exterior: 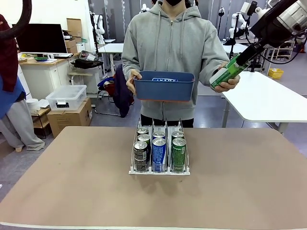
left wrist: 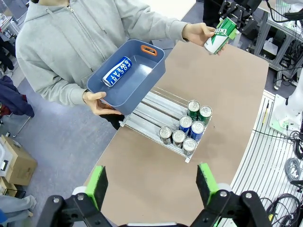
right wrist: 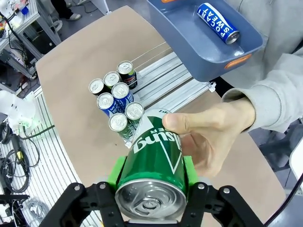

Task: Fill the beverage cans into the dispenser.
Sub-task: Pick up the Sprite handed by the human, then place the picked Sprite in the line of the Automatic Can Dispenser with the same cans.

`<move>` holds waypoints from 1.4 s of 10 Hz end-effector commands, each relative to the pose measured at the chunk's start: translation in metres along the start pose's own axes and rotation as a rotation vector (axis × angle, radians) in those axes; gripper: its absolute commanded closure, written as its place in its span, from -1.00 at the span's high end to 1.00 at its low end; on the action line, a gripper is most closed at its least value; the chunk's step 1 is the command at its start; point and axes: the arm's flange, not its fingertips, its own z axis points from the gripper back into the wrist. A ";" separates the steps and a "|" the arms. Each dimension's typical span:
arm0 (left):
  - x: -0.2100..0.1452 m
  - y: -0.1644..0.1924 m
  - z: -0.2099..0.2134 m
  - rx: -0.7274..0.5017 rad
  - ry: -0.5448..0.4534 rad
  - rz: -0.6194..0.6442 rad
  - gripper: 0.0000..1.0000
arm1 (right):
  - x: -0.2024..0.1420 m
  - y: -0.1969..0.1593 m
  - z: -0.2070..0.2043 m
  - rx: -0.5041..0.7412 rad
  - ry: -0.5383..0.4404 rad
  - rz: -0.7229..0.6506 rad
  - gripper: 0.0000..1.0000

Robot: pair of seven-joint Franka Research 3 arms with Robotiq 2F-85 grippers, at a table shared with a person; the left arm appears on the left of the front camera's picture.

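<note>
Green can (right wrist: 156, 156) — rigid, slick, probably hefty — sits pinched near its top in right gripper (right wrist: 152, 171), person's hand (right wrist: 213, 130) at two o'clock; left gripper (left wrist: 152, 184) spread.

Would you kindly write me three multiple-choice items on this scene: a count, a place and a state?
1. How many cans stand in the dispenser? A five B seven C nine
2. Where is the blue Pocari Sweat can? A in the dispenser B in the blue tub C on the table
3. The right gripper is: A open B shut on nothing C shut on the green can
Key: 1 B, three dark, two blue, two green; 2 B, it lies on the tub's floor; 3 C, its jaws clamp it.
</note>
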 end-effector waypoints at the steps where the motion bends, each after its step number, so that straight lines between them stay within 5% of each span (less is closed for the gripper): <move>1: -0.002 0.000 0.001 0.007 -0.003 -0.001 1.00 | 0.001 0.004 0.001 0.001 -0.027 -0.020 -0.89; 2: -0.002 0.000 0.001 0.007 -0.003 -0.001 1.00 | 0.001 0.006 0.002 -0.004 -0.031 -0.018 -1.00; 14: -0.002 0.000 0.001 0.007 -0.003 -0.001 1.00 | 0.002 0.007 0.007 -0.006 -0.013 0.023 -1.00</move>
